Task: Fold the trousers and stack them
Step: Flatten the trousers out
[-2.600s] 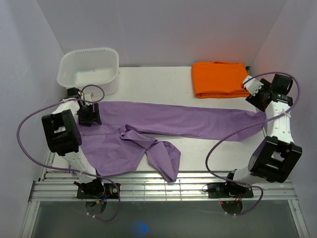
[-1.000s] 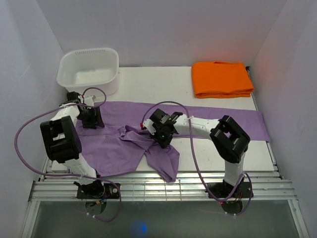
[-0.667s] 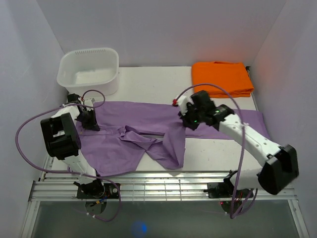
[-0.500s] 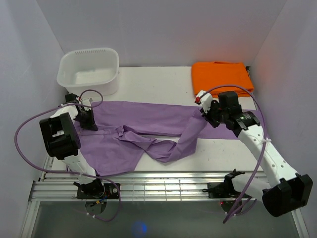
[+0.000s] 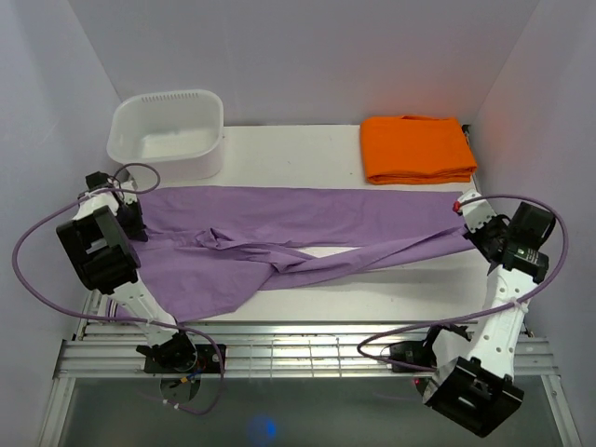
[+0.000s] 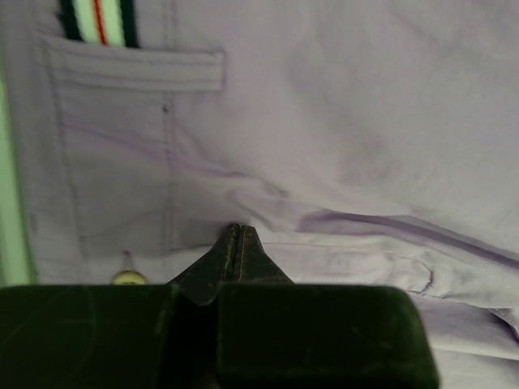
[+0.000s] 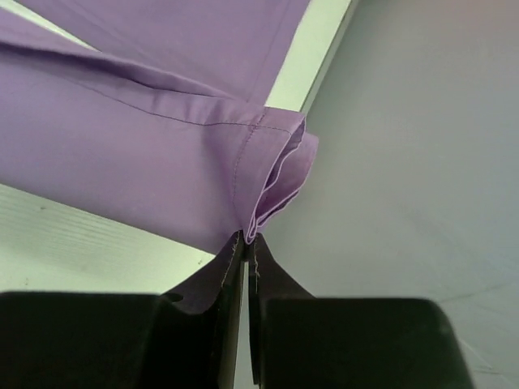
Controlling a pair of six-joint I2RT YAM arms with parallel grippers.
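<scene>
The lilac trousers (image 5: 279,219) lie stretched nearly table-wide, waist at the left and both legs running right. My left gripper (image 5: 133,222) sits at the waist end, shut on the cloth. In the left wrist view its jaws (image 6: 235,231) meet on the trousers (image 6: 324,121), near the waistband's button. My right gripper (image 5: 468,233) is at the table's far right edge, shut on the front leg's hem. The right wrist view shows the folded hem (image 7: 280,174) pinched at the tips of that gripper (image 7: 247,239). The front leg is pulled into a narrow, taut strip.
A folded orange cloth (image 5: 414,149) lies at the back right. A white tub (image 5: 168,130) stands at the back left, just behind the waist. Bare table (image 5: 298,154) shows between them. The grey side wall (image 7: 422,162) is close to the right gripper.
The right gripper carried the front leg's hem from mid-table to the far right, straightening that leg. The left gripper shut on the waist and drew it left.
</scene>
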